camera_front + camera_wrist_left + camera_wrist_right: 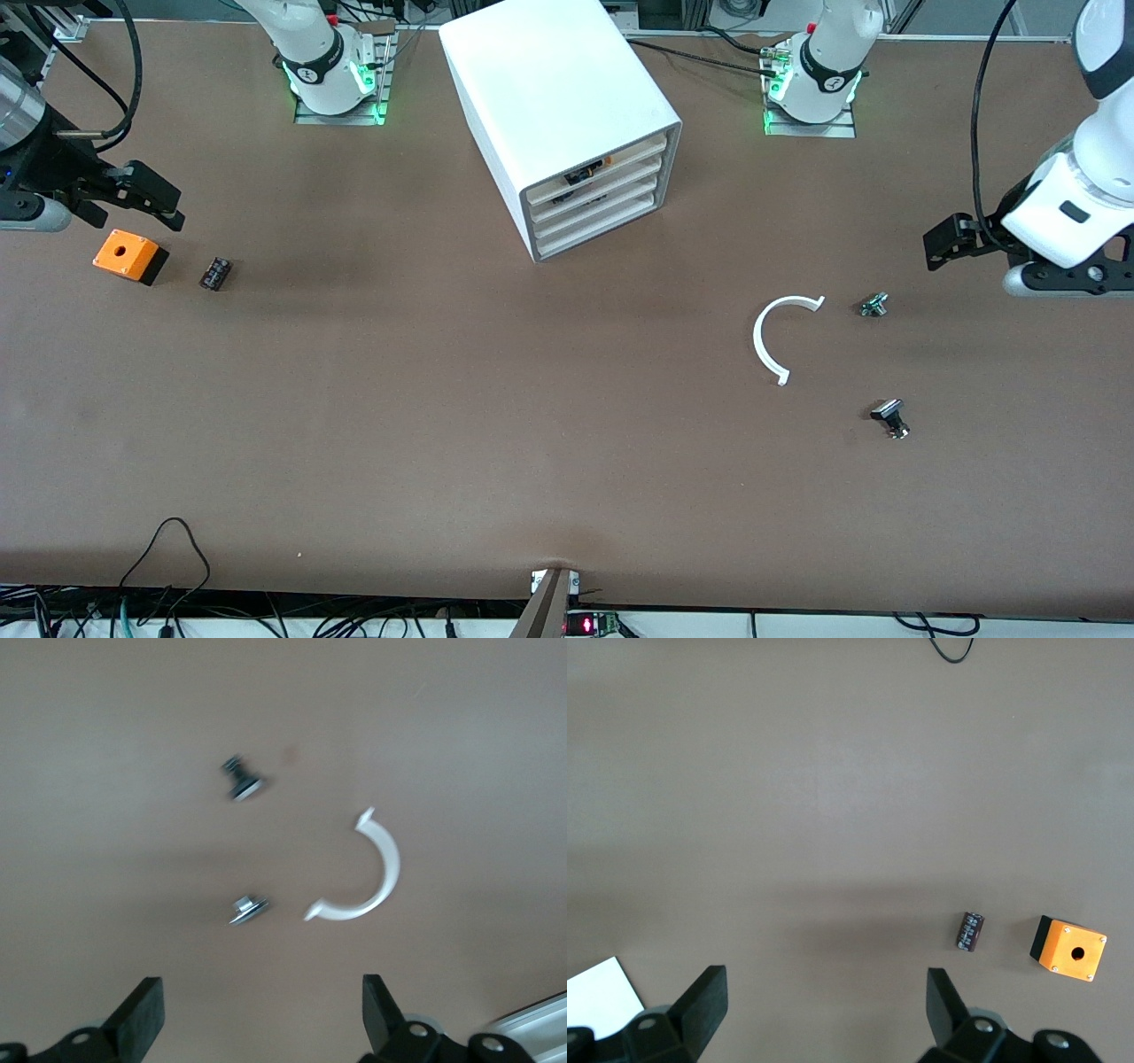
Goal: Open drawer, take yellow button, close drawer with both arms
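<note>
The white cabinet (554, 97) stands mid-table near the robots' bases. Its top drawer (633, 158) sits pushed in, level with the three below. A small dark thing with an orange spot (585, 174) shows in the top slot; I cannot tell if it is the button. My left gripper (948, 241) is open and empty over the left arm's end of the table; in its wrist view (263, 992) only bare table lies between the fingers. My right gripper (146, 199) is open and empty over the right arm's end, above the orange box; its wrist view (827, 983) shows it empty.
An orange box with a hole (127, 255) (1068, 949) and a small black part (215, 273) (970, 931) lie toward the right arm's end. A white C-shaped piece (780, 341) (368, 877), a small silver part (873, 305) (248, 910) and a black-capped silver button (891, 418) (244, 780) lie toward the left arm's end.
</note>
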`<state>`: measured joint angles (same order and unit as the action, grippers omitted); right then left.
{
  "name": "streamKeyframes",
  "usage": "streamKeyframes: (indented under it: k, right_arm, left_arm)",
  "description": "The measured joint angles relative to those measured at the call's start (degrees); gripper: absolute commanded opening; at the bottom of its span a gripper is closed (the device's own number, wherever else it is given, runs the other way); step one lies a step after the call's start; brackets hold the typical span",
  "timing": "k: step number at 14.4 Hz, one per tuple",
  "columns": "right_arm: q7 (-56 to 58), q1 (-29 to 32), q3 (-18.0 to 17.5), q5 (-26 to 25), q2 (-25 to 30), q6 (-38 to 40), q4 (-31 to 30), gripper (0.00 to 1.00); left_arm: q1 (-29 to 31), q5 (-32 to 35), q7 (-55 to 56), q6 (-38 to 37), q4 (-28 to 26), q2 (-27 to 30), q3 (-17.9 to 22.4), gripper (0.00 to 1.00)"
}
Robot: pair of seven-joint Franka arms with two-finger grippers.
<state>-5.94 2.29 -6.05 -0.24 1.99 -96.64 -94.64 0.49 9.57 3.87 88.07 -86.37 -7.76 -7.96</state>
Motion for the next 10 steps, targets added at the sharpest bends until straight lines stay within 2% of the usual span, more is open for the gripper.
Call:
streamKeyframes:
  k: [2, 3, 6, 10]
  right_arm:
    - [0.0, 0.0, 0.0, 0.0, 0.0, 0.7, 0.2, 0.99]
    - [0.0, 0.0, 0.0, 0.0, 0.0, 1.0, 0.2, 0.99]
    - [0.0, 0.0, 0.1, 0.0, 0.0, 1.2, 0.2, 0.99]
    - [0.0, 0.1, 0.1, 0.0, -0.7, 1.7, 0.2, 0.99]
  left_arm:
    - [-0.5, 4.6, 0.7, -1.8, -1.3, 0.0, -3.5, 0.99]
    - [-0.6, 4.1, 1.6, -3.6, -0.6, 0.3, -5.1, 0.99]
    - [3.7, -2.4, 0.2, -4.2, 0.8, 2.2, -5.8, 0.99]
    - [6.3, -5.0, -1.1, -3.8, 2.1, 2.4, -5.8, 0.99]
